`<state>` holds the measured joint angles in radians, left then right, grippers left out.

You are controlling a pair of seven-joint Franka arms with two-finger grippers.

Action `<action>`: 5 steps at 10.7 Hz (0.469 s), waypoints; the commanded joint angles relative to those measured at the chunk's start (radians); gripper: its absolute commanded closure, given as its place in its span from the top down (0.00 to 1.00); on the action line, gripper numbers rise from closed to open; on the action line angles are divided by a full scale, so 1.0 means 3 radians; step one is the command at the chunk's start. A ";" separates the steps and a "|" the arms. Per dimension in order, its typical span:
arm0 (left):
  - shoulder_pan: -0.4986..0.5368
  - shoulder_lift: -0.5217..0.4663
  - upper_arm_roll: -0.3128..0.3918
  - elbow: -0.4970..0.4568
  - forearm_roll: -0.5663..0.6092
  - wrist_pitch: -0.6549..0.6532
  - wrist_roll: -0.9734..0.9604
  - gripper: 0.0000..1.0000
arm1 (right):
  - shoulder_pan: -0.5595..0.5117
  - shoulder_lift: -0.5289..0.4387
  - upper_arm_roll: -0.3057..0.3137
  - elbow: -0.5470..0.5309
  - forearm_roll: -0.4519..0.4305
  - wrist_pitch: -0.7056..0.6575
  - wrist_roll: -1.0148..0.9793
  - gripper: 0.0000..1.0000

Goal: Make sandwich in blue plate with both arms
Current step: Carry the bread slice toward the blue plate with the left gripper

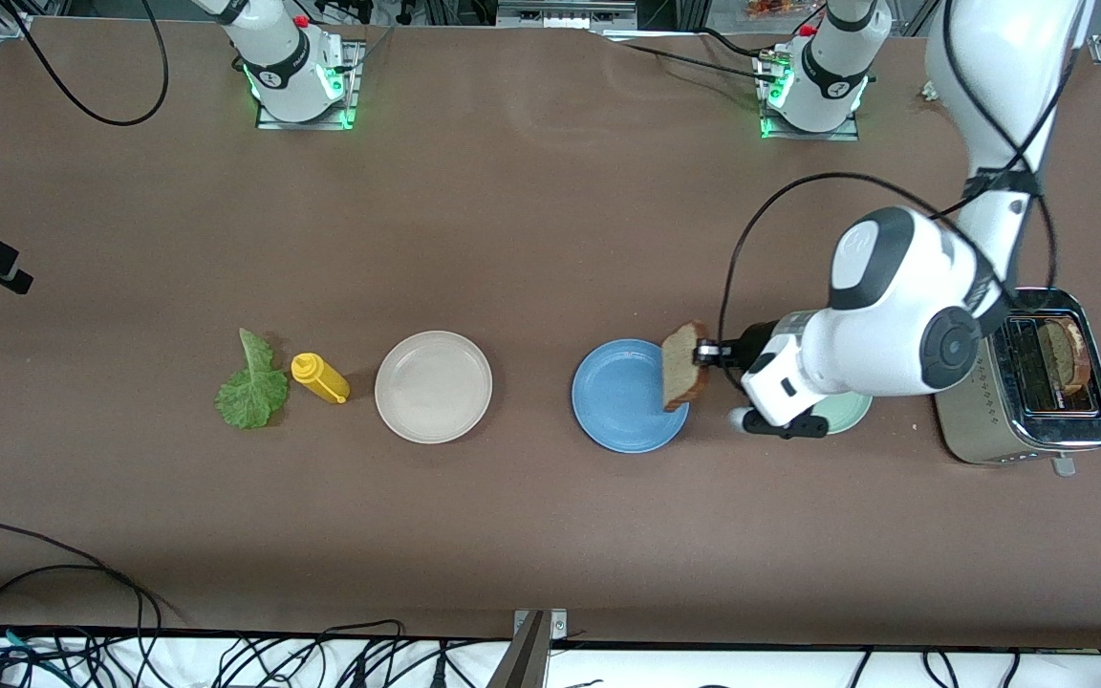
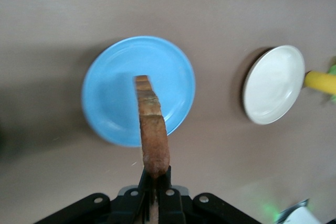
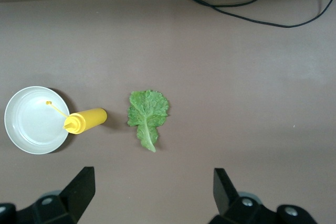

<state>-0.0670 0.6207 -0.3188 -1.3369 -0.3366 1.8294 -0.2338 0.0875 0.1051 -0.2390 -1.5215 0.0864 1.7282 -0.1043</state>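
My left gripper [image 1: 703,354] is shut on a brown bread slice [image 1: 684,366] and holds it on edge over the rim of the blue plate [image 1: 613,406] at the side toward the left arm's end. In the left wrist view the slice [image 2: 152,129] sticks out from the shut gripper [image 2: 155,174] over the bare blue plate [image 2: 110,103]. A second slice [image 1: 1062,354] sits in the toaster's slot. The lettuce leaf [image 1: 249,387] lies flat on the table toward the right arm's end. My right gripper [image 3: 152,171] is open and empty, high over the table near the lettuce [image 3: 148,116]; the front view shows its fingers at the left edge.
A yellow squeeze bottle [image 1: 319,377] lies between the lettuce and a beige-white plate [image 1: 433,386]. A pale green plate [image 1: 847,411] is mostly hidden under my left wrist. A steel toaster [image 1: 990,420] stands at the left arm's end. Cables run along the table's near edge.
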 commanded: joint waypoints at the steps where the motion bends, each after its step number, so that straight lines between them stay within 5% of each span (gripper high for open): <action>1: -0.0063 0.0343 0.0014 0.0105 -0.0498 0.0451 0.0058 0.00 | 0.0056 0.0013 -0.0011 0.0005 0.0065 -0.0075 -0.0067 1.00; 5: -0.0089 0.0554 0.0014 0.0054 -0.0733 0.0529 0.0590 0.00 | 0.0291 0.0160 -0.0011 -0.0067 0.0003 -0.0055 -0.0097 1.00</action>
<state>-0.0858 0.7574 -0.3187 -1.3355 -0.4723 1.9837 -0.1544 0.1426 0.1207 -0.2370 -1.5426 0.0864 1.7125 -0.1259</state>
